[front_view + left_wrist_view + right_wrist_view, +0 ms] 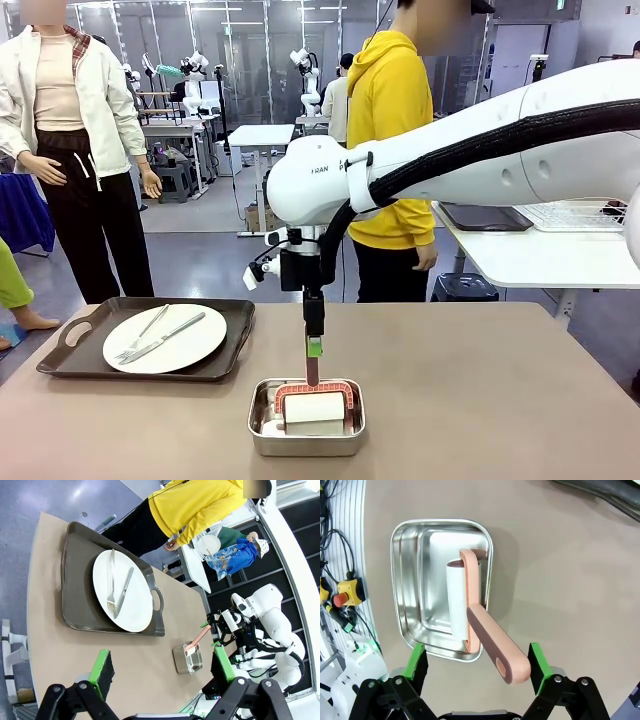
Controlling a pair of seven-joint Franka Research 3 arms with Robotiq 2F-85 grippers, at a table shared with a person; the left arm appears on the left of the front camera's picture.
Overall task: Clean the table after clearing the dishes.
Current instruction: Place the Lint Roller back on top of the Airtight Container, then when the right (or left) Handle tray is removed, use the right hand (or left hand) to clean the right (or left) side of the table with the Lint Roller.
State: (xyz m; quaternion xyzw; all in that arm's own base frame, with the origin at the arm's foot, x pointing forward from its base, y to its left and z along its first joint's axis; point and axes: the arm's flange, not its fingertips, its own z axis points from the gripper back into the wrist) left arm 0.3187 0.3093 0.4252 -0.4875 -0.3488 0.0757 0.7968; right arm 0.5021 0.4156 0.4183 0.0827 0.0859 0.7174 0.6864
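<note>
Front view, 10 o'clock on the taupe surface (480,400): dark handled tray (232,330) carrying one white plate (195,355), fork (140,335) and knife (175,331) laid side by side across it. At 6 o'clock, near the surface's front edge and at 4 o'clock from the tray: small steel pan (262,428) holding a white roller (313,410), pink handle (312,372) rising toward 12 o'clock. Right hand (314,346) pointing straight down at the handle's tip. Right wrist view: spread open, green pads (538,661) either side of the handle's end, not pinching it, the end nearer the 3 o'clock pad. Beyond the surface at 12 o'clock: person in a yellow hoodie (390,110). Left wrist view: left hand (161,664) open wide, nothing between its pads, held above the surface, tray and plate at 11 o'clock.
</note>
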